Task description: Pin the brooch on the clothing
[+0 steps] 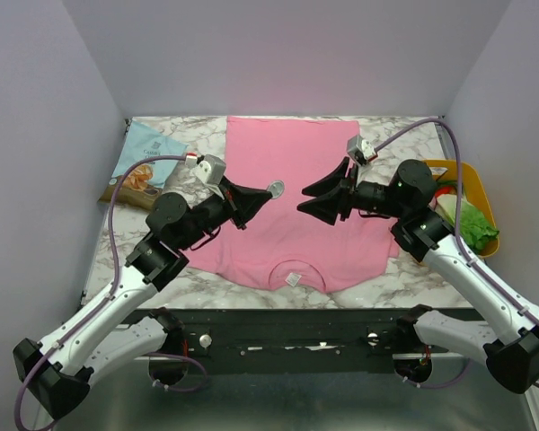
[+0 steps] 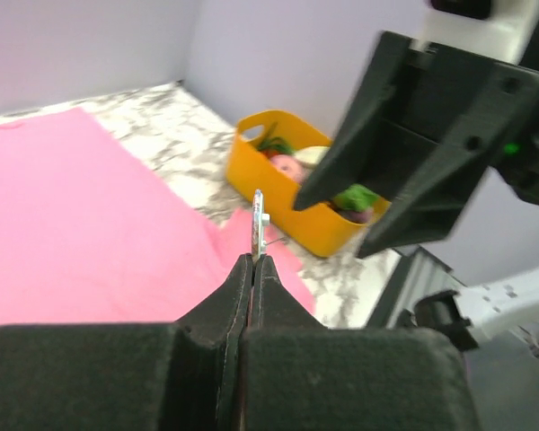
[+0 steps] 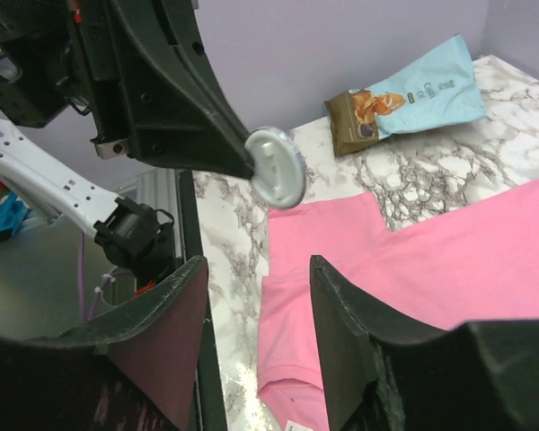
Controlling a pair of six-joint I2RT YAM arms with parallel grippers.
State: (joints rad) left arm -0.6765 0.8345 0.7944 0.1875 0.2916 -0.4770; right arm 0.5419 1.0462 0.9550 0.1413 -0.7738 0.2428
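Note:
The clothing, a pink T-shirt point(image 1: 287, 224), lies flat on the marble table with its neckline toward the arms. My left gripper point(image 1: 268, 194) hovers above the shirt, shut on the brooch point(image 1: 276, 188), a small silvery disc. The left wrist view has the brooch point(image 2: 259, 220) edge-on, sticking up from the closed tips point(image 2: 254, 260). My right gripper point(image 1: 303, 199) faces it from the right, open, with nothing between its fingers. In the right wrist view the brooch point(image 3: 277, 167) faces the camera, a little beyond the right gripper point(image 3: 258, 265), over the shirt point(image 3: 449, 260).
A light-blue snack bag point(image 1: 145, 166) lies at the table's far left. A yellow basket point(image 1: 479, 184) with lettuce and other food stands at the right edge. A white label point(image 1: 293, 279) sits inside the neckline. Purple walls enclose the table.

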